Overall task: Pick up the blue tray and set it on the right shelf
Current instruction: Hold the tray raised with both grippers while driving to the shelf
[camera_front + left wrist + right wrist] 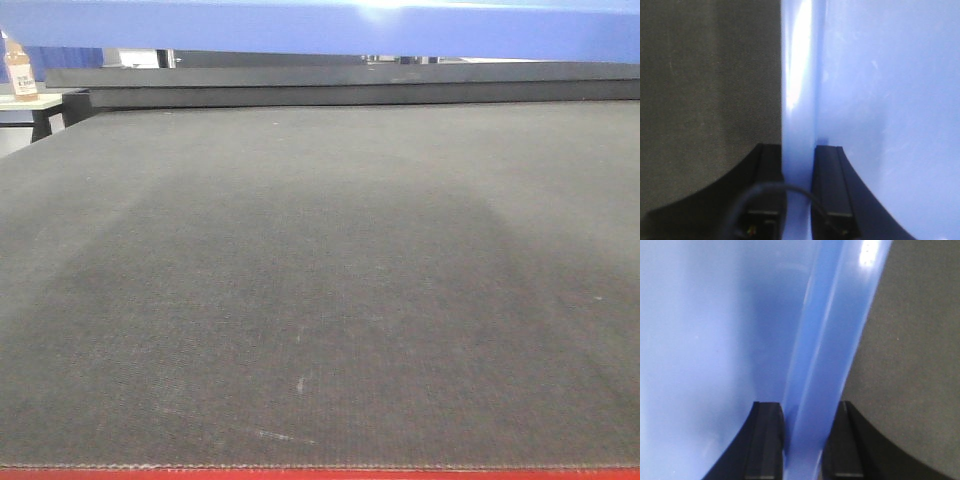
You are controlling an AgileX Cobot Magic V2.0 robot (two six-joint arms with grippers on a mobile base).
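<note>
the blue tray (320,28) runs as a wide glossy band across the very top of the front view, covering what lies beyond the far end of the tabletop (320,300); a broad soft shadow sits on the dark woven mat beneath it; a red edge (320,474) lines the near side of the tabletop, and a small bottle (20,72) stands on a pale surface at the far left.

in the left wrist view the left end effector (799,157) is closed down onto the tray's flared rim, one black finger (771,162) on the mat side and the other on the tray's inner side, both pressed against the plastic; the tray's pale floor fills the right half of that view.

in the right wrist view the right end effector (805,420) pinches the opposite rim the same way, one finger (766,430) inside the tray and the other outside over the mat.
</note>
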